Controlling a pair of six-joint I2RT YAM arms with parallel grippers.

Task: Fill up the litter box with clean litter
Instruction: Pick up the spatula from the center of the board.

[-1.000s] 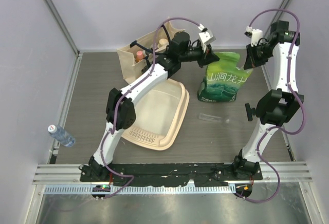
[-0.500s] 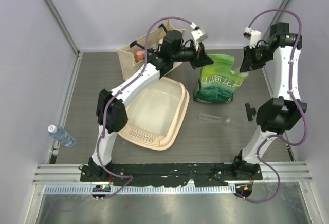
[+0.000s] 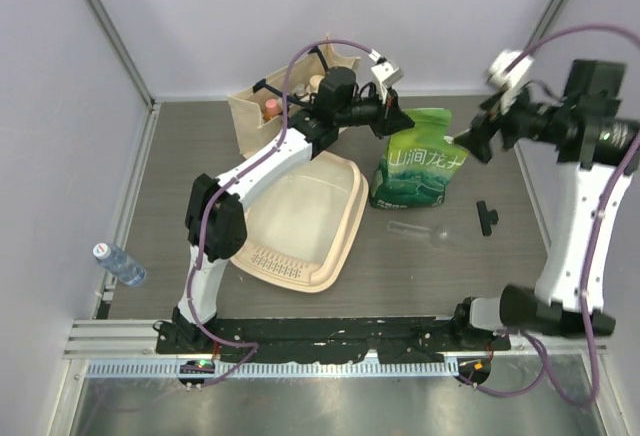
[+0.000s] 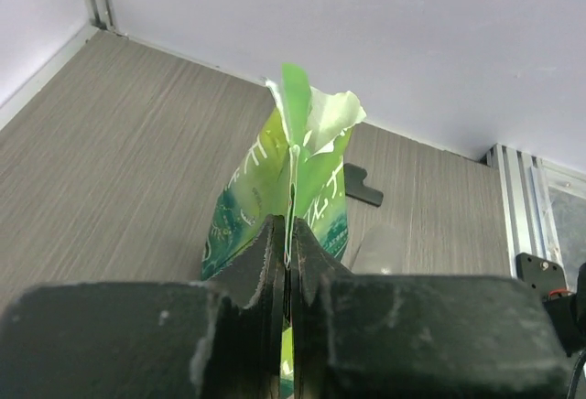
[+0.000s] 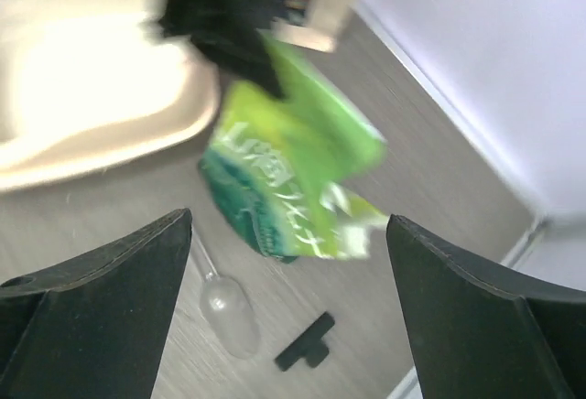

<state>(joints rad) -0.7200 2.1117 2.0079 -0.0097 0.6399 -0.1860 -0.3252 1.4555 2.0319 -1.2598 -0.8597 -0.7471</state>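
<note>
The cream litter box (image 3: 335, 251) lies tilted at table centre-left, with no litter showing in it; it also appears in the right wrist view as a pale litter box (image 5: 110, 134). A green bag (image 3: 420, 166) stands to its right. My left gripper (image 3: 398, 118) is shut on the bag's folded top edge, and the left wrist view shows the left gripper (image 4: 287, 227) pinching the thin green bag (image 4: 302, 156). My right gripper (image 3: 470, 144) hangs open just right of the bag. In its own view the right gripper (image 5: 288, 218) holds nothing above the bag (image 5: 293, 170). The clean litter is out of view.
A beige tote bag (image 3: 262, 108) with bottles stands at the back left. A clear scoop (image 3: 415, 228) and a black T-shaped part (image 3: 486, 218) lie in front of the green bag. A water bottle (image 3: 120, 264) rests by the left rail.
My right gripper opened, let go of the bag's right corner and its arm swung up and to the right. The left gripper shifted the bag slightly left.
</note>
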